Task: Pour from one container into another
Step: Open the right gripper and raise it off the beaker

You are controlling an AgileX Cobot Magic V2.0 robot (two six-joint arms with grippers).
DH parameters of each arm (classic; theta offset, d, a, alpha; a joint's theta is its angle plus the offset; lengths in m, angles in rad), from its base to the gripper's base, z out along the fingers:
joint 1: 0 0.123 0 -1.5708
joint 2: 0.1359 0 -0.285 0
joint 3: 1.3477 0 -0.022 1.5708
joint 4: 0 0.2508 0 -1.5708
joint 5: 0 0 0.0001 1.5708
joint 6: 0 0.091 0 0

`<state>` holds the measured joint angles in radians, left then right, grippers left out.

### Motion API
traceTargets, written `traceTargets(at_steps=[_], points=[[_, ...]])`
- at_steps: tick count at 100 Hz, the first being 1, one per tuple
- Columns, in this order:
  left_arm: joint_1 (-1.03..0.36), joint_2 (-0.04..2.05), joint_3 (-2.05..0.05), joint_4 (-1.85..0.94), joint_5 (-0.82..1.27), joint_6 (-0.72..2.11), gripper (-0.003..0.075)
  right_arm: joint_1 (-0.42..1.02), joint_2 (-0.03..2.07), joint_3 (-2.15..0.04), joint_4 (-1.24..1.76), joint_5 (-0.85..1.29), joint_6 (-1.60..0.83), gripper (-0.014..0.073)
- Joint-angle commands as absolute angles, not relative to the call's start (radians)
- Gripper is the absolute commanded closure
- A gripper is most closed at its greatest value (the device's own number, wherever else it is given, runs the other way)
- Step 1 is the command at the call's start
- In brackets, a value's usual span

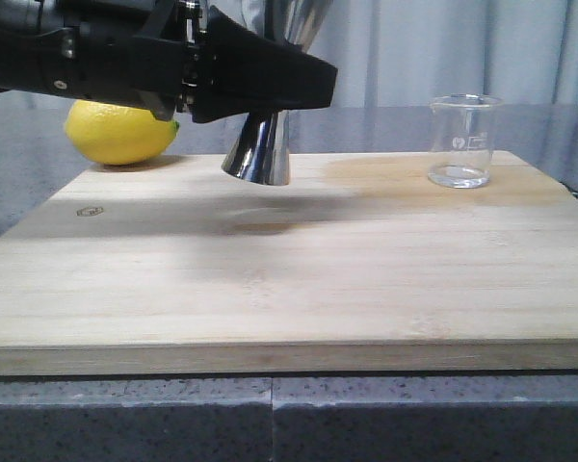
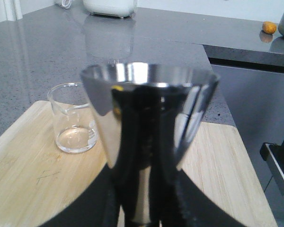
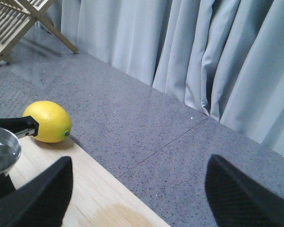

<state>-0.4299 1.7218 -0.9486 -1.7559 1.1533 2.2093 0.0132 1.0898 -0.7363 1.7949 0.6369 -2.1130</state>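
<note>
Polished steel catches the eye first: a double-ended metal jigger (image 1: 260, 149) hangs clear of the wooden board (image 1: 270, 289), pinched at its narrow waist by the left gripper (image 1: 270, 82), whose dark fingers close on either side of it. Gripping at the waist looks sensible, since it leaves both flared cups free and gives the wrist a clean axis to tip about. It seems roughly upright, so I judge nothing has been poured yet. From the left wrist, the mirror-bright upper cup reflects the fingers; whether it holds liquid I cannot tell.

Well apart from it, toward the board's far right corner, stands the glass beaker (image 1: 462, 141), upright, clear, with a small spout and what may be a thin film of water at its bottom. It likely waits there as the receiver.

A lemon (image 1: 121, 132) lies just off the board's far left edge. The right gripper (image 3: 137, 194) hovers with its fingers spread wide, holding nothing
</note>
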Motion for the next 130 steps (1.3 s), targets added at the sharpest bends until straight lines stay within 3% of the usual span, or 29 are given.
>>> traceTargets(at_steps=[1,130], points=[[-0.427,1.668,-0.977,-1.85,1.265,2.229,0.0739,0.01,1.066,-0.769,1.856,0.676,-2.094,0.0067],[-0.384,1.719,-1.035,-1.85,1.267,2.264,0.0739,0.01,1.066,-0.769,1.856,0.68,-2.082,0.0071]])
